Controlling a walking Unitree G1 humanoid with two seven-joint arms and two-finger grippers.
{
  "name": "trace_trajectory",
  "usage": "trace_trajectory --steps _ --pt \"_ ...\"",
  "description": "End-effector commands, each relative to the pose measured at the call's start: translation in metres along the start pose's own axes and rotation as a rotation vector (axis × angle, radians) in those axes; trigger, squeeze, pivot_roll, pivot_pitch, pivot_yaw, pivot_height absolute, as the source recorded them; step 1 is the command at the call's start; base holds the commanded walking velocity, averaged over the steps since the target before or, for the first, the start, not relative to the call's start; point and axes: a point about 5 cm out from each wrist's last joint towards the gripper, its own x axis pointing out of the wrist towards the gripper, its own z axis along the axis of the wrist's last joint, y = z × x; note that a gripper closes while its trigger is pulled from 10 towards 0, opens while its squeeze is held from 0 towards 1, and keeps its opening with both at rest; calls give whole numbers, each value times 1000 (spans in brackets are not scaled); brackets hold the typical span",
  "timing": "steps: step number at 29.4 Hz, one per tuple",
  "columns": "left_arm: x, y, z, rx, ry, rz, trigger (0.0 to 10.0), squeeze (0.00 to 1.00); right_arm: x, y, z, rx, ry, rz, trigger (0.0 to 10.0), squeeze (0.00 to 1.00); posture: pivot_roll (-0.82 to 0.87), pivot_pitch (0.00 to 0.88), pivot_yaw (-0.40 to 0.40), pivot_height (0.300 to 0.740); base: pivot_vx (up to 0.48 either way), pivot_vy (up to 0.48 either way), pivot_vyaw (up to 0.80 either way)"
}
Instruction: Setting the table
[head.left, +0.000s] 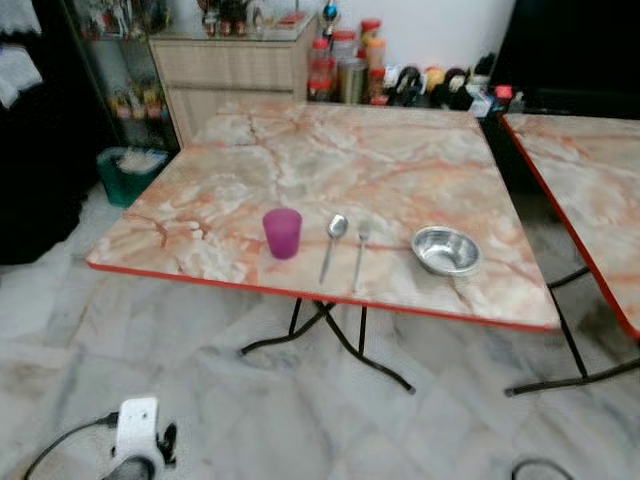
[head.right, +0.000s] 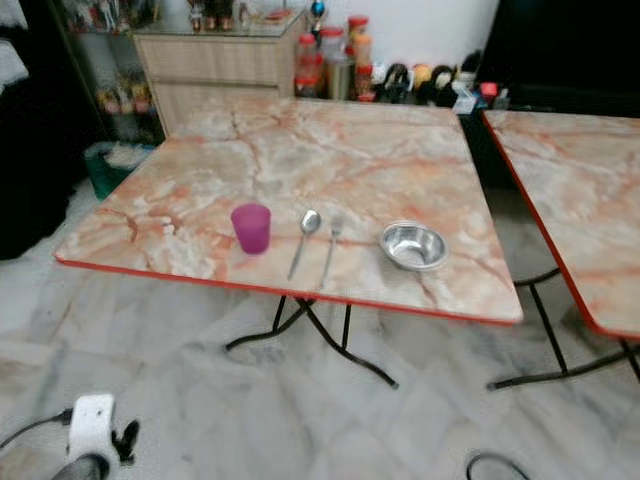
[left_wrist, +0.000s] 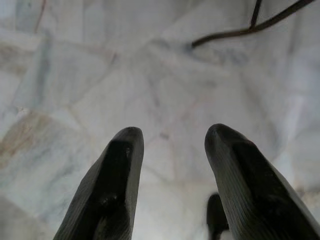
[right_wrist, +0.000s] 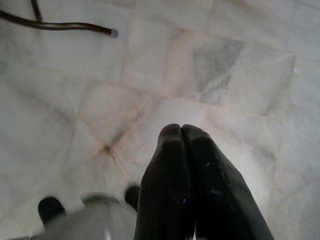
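Marble-patterned in pink and cream, the red-edged folding tabletop (head.left: 330, 160) carries a neat row along its near edge: a translucent purple plastic cup (head.left: 282, 233) on the left, then a steel spoon (head.left: 333, 243) and a steel fork (head.left: 360, 252) lying side by side just apart with handles towards the robot, and a shallow round stainless-steel bowl (head.left: 446, 250) on the right. All four stand well spaced, none touching another.

Both arms hang low over the pale marble-tile floor (left_wrist: 165, 80), short of the tabletop. The left claw (left_wrist: 172, 150) is released, its two black fingers (left_wrist: 117, 185) spread with floor between them and nothing held. The right claw (right_wrist: 181, 150) is clenched, fingers pressed tip to tip on nothing.

Judging from this layout, one place setting looks complete, or nearly so, and the robot stands back from it with no grasp in hand. This seems a pause between steps: either the setting is finished, or another item must be fetched. A second marble tabletop (head.left: 590, 190) stands to the right, and a wooden cabinet (head.left: 235, 65) with jars and bottles (head.left: 345, 65) sits beyond. Any next move would call for stepping closer first, since neither claw is near anything, and for opening the right claw before a grasp.
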Motion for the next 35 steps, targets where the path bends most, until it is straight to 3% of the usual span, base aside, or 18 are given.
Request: trace_trajectory --steps 1,7,26,35 --pt "0 -5 0 2 1 -15 10000 0 -5 -16 -7 21 26 -38 10000 0 -14 90 -22 740 345 0 0" --pt "0 -5 0 4 1 -17 10000 0 -6 -18 -8 21 29 -40 10000 0 -14 90 -22 740 341 0 0" --pt "-3 -10 -12 2 48 -46 10000 0 -7 -21 -7 20 15 -33 10000 0 -20 70 -16 740 0 0 0" --pt "-3 -14 -13 -25 37 -61 10000 0 -2 -6 -5 16 15 -17 10000 0 -16 56 -14 740 0 0 0"
